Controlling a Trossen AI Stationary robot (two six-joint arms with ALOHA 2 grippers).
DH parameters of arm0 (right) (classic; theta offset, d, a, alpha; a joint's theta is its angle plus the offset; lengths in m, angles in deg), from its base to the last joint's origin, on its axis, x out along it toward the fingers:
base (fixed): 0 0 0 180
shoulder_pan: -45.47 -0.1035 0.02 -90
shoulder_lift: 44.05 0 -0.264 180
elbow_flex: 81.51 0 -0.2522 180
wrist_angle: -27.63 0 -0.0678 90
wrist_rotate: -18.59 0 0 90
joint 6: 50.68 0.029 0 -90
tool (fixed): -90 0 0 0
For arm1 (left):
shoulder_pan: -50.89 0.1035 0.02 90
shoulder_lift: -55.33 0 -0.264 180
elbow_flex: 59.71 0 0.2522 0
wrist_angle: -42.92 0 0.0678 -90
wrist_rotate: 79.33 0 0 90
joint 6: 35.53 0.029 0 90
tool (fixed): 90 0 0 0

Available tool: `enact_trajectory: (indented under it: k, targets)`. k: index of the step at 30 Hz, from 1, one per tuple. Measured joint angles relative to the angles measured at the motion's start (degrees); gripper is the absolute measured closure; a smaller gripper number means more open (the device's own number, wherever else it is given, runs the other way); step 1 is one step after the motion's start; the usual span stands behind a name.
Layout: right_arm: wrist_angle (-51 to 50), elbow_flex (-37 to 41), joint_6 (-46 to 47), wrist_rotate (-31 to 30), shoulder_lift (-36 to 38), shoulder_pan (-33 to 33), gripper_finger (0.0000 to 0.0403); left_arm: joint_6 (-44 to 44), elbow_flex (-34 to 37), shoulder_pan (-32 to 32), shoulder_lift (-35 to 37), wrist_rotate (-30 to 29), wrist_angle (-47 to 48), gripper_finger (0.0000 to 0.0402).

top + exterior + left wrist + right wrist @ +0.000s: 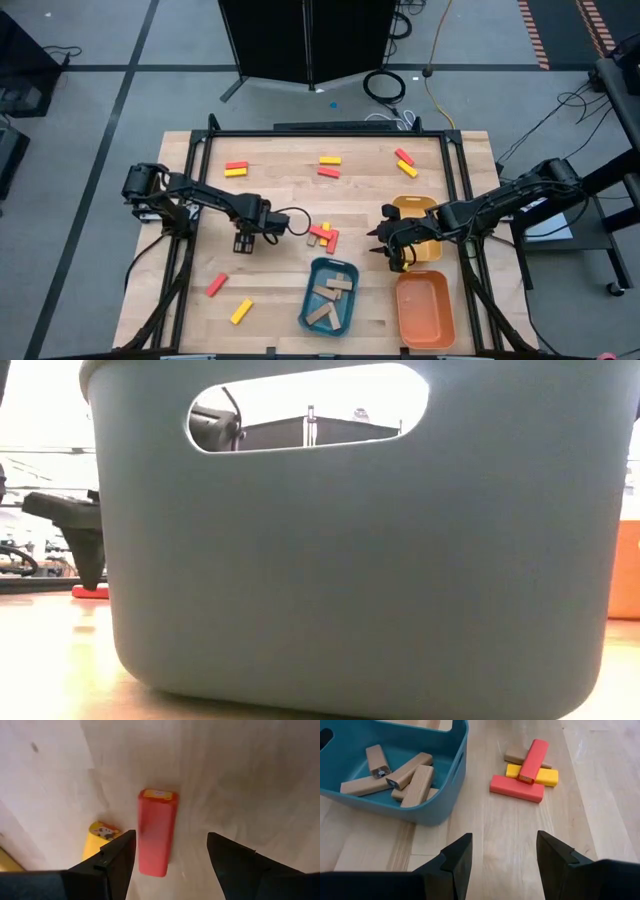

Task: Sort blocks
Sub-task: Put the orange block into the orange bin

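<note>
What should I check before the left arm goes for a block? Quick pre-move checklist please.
1. Left gripper open: ok, fingers spread wide, nothing held.
2. Red block between the fingers: ok, though it sits nearer one finger than the other.
3. Neighbours clear of the grasp: not ok, a yellow block lies right beside one finger.
4. Right gripper out of the way: ok, open and empty near the blue tray, facing the mixed pile.
5. Orange tray free to receive red: ok, looks empty.
6. Contact height over the table: ok, fingers at or near the table top.
</note>
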State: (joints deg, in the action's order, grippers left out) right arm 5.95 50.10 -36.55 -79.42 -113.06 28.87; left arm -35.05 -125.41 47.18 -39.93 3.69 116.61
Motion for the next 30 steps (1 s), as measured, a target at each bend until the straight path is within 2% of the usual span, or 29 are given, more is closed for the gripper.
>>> enact_trajectory:
  k: [5, 15, 18, 27, 30]
  targets:
    - [0.02, -0.02, 0.09, -3.51, 0.02, -0.02, 0.0257, 1.42, 1.38, 0.32, 0.00, -2.06, -0.71, 0.0160]
    - [0.07, -0.02, 0.20, -4.24, 0.01, 0.02, 0.0257, 2.01, 3.52, 4.25, 0.11, 1.09, -3.65, 0.0165]
    - [0.26, -0.02, 0.20, -4.24, 0.00, 0.02, 0.0257, 2.01, 3.55, 4.79, 0.11, 1.61, -3.84, 0.0193]
    - [0.42, -0.02, 0.20, -4.22, 0.00, 0.02, 0.0257, 3.00, 3.42, 5.18, 0.11, 1.85, -4.69, 0.0313]
    - [0.39, -0.03, 0.20, -4.19, 0.00, 0.02, 0.0257, 1.41, 2.57, 5.21, 0.05, 1.95, -4.66, 0.0328]
